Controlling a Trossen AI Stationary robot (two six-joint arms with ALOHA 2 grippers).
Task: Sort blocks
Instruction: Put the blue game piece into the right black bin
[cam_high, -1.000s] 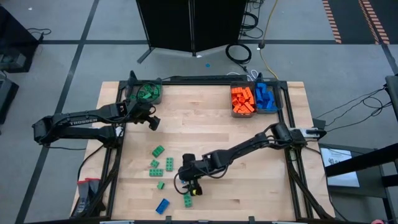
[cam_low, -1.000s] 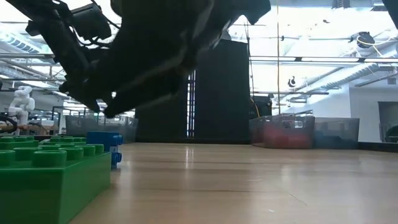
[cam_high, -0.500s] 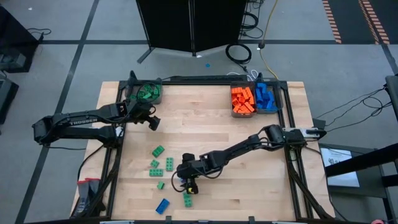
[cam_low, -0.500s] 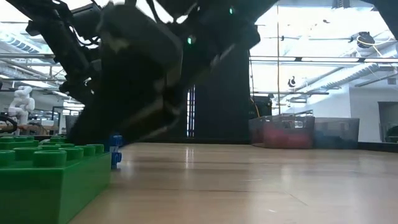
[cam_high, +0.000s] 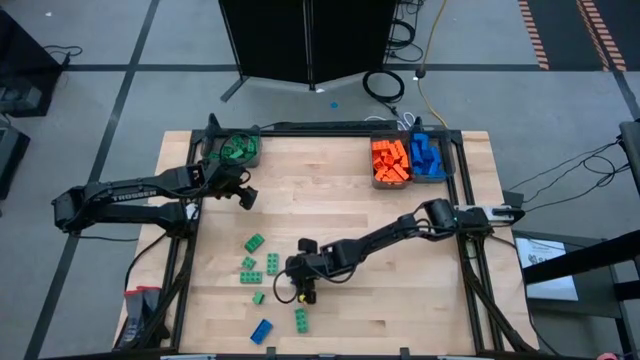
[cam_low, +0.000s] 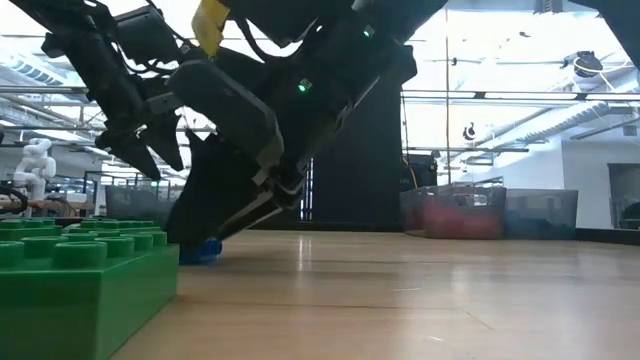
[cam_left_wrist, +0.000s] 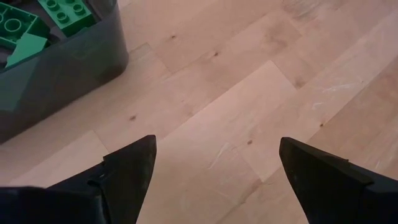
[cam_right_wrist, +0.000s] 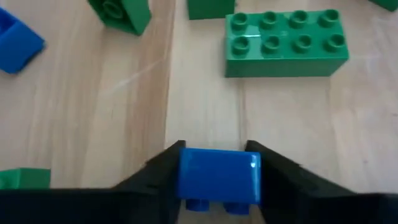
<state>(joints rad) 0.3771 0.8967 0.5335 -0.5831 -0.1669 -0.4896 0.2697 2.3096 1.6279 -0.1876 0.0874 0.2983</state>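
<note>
Table (cam_high: 330, 210): green blocks (cam_high: 238, 148) fill bin (cam_high: 214, 158).

Wooden table (cam_high: 330, 210) carried three grey bins (cam_high: 436, 172) along its far edge; loose green blocks (cam_high: 256, 242) and one blue block (cam_high: 261, 331) lay near front-left.

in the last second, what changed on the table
The right gripper dropped onto a small blue block near the loose green blocks and closed on it. The left gripper stayed open beside the green bin; the other loose blocks did not move.
</note>
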